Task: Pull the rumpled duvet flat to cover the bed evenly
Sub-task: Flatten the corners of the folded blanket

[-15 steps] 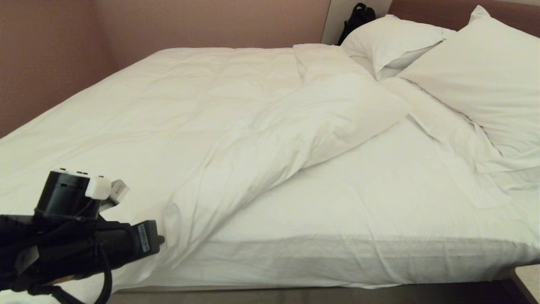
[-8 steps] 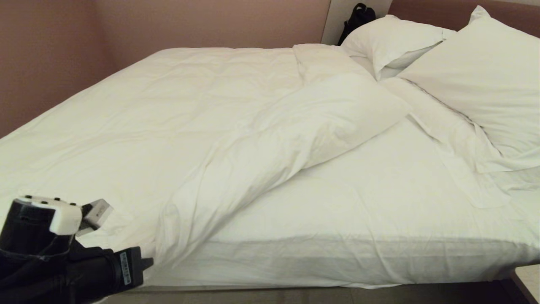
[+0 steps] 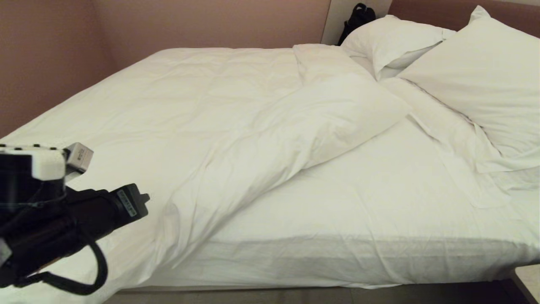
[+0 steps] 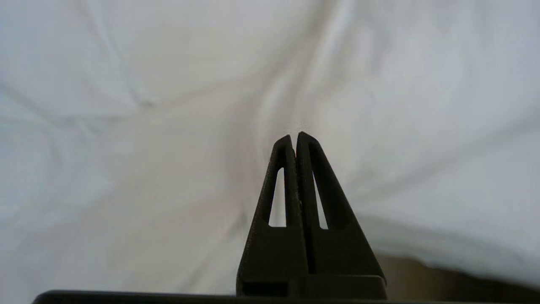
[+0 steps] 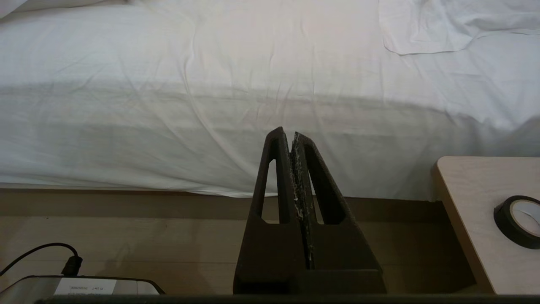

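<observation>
Clearly the thick, puffy white duvet (image 3: 236,126) is soft; the left gripper (image 4: 295,137), fingers together and empty, should pinch its folded-back edge.

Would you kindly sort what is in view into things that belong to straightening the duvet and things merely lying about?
Belongs to the job:
- duvet, rumpled, folded back off the near side
- bed
- left tool, shut, over the duvet

Just lying about:
- pillows
- tape roll on the side table
- black bag
- right tool, parked

Head view overlooks bed (image 3: 379,261); left wrist close, probably on duvet (image 4: 126,126).
</observation>
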Motion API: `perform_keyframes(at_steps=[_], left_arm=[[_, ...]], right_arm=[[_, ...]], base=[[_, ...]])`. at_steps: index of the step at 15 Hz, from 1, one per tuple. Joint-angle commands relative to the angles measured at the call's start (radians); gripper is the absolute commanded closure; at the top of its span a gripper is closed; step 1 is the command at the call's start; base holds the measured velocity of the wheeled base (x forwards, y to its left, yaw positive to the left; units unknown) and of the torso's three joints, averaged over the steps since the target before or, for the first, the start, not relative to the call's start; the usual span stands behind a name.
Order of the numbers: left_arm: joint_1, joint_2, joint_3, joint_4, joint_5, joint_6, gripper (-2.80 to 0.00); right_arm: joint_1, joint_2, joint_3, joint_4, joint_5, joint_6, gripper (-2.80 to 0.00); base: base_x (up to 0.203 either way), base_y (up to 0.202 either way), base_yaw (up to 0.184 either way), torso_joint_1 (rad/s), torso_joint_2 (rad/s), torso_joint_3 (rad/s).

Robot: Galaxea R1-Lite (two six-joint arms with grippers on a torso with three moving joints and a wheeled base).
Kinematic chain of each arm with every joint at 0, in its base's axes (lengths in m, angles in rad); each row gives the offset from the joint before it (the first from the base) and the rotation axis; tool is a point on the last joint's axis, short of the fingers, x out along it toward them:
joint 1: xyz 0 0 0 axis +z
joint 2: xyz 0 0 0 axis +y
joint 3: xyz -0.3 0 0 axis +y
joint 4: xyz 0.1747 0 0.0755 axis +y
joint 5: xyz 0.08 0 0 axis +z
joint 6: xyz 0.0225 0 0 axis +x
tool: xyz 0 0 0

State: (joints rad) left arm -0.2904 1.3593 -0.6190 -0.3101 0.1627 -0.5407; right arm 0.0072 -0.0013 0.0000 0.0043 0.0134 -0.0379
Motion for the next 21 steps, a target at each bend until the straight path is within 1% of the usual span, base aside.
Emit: perform_keyframes(at_steps=[1,2,4,8,13,16,19,20,21], left_arm=[[0.006,0.153,-0.002,-0.088,0.089,-0.005,0.0],[0.007,0.2,-0.005,-0.122,0.114,-0.013,0.0],[0.008,0.282,-0.017,-0.163,0.137,-0.045,0.0],[0.011,0.372,-0.025,-0.19,0.145,-0.125,0.0],[0.01,0.445,-0.011,-0.225,0.161,-0.127,0.0],[-0.007,0.454,0.048,-0.224,0.148,-0.125,0.0],[-0.055,0.443,0.102,-0.223,0.146,-0.122,0.0],[-0.083,0.442,0.112,-0.223,0.146,-0.122,0.0],[-0.128,0.441,0.125,-0.223,0.146,-0.124,0.0]], right_arm=[[0.0,0.001,0.0,0.0,0.0,0.0,0.0],[0.0,0.001,0.0,0.0,0.0,0.0,0.0],[0.0,0.001,0.0,0.0,0.0,0.0,0.0],[0.0,0.001,0.0,0.0,0.0,0.0,0.0],[0.0,0.001,0.0,0.0,0.0,0.0,0.0],[0.0,0.001,0.0,0.0,0.0,0.0,0.0],[0.0,0.001,0.0,0.0,0.0,0.0,0.0],[0.0,0.001,0.0,0.0,0.0,0.0,0.0],[0.0,0.001,0.0,0.0,0.0,0.0,0.0]], base=[[0.0,0.0,0.0,0.0,0.0,0.0],[0.0,0.0,0.0,0.0,0.0,0.0],[0.0,0.0,0.0,0.0,0.0,0.0],[0.0,0.0,0.0,0.0,0.0,0.0],[0.0,0.0,0.0,0.0,0.0,0.0],[0.0,0.0,0.0,0.0,0.0,0.0],[0.0,0.0,0.0,0.0,0.0,0.0],[0.0,0.0,0.0,0.0,0.0,0.0],[0.0,0.0,0.0,0.0,0.0,0.0]])
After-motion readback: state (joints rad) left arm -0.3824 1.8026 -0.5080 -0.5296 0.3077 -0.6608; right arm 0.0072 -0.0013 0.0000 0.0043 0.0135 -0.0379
